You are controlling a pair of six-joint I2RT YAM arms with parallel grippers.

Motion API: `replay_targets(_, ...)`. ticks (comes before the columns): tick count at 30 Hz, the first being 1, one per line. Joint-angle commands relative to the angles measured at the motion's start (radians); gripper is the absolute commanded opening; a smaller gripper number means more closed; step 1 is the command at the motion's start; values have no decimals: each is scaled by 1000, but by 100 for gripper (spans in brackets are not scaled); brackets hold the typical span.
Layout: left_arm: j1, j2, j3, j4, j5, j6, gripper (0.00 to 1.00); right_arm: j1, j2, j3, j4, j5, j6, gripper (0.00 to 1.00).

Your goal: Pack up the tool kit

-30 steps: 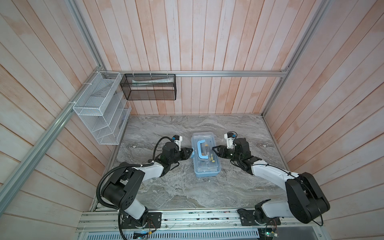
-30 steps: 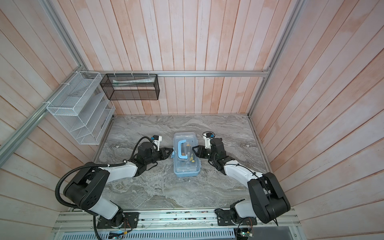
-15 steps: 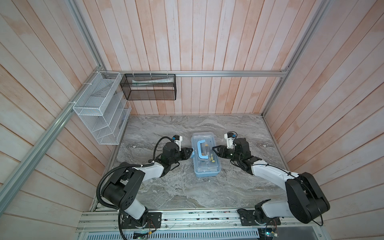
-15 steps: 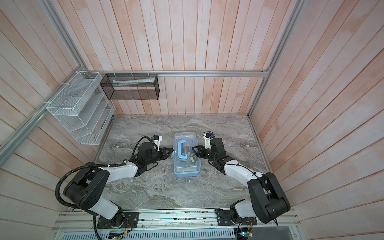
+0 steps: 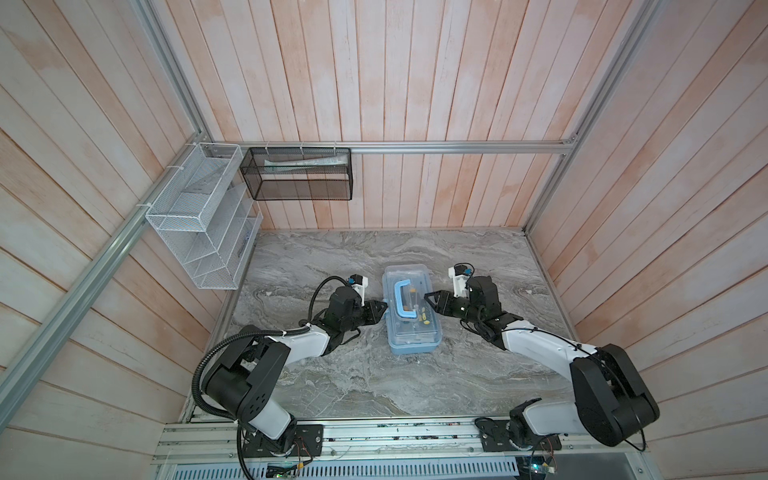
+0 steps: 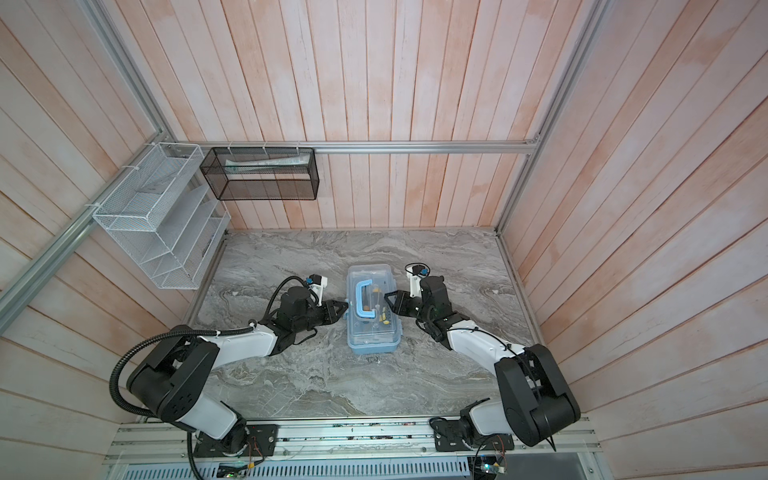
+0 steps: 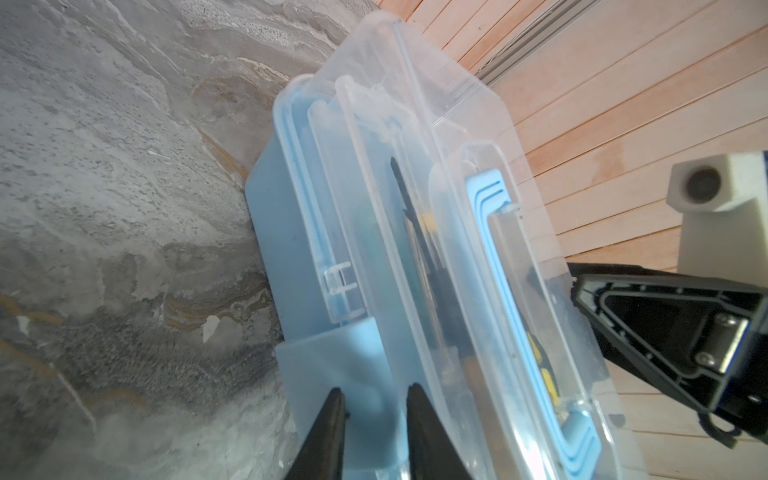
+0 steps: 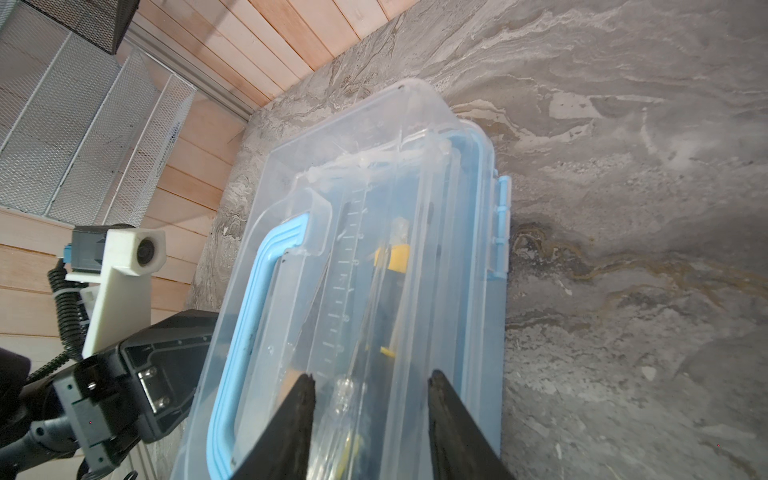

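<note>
The tool kit is a blue box with a clear lid (image 5: 411,332) (image 6: 374,332) in the middle of the marble table, lid down, blue handle (image 5: 400,298) (image 8: 249,299) lying flat. Yellow and black tools (image 8: 392,257) show through the lid. My left gripper (image 5: 384,306) (image 6: 345,307) (image 7: 376,399) is at the box's left side, its fingertips slightly apart against the blue latch flap (image 7: 324,361). My right gripper (image 5: 426,296) (image 6: 386,296) (image 8: 372,378) is part open at the lid's right edge, the edge between its fingers. A blue hinge clip (image 8: 500,224) shows on that side.
A white wire rack (image 5: 199,224) and a black mesh basket (image 5: 299,174) hang on the walls at the back left. Wooden walls close in the marble table (image 5: 374,382) on three sides. The arms' bases sit on the front rail.
</note>
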Motion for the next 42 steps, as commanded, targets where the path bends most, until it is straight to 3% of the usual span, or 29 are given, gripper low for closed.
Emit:
replay_targets(1, -14, 8, 12, 25, 52, 11, 28, 22, 22, 10, -17, -26, 2, 43)
replay_targets(14, -19, 45, -62, 162, 118, -71, 35, 22, 46, -14, -28, -81, 1, 46)
replay_targets(31, -30, 194, -155, 578, 243, -221, 39, 42, 195, -98, 181, -271, 22, 45)
replay_targets(42, -42, 228, -162, 619, 241, -237, 39, 102, 212, -113, 217, -265, 55, 45)
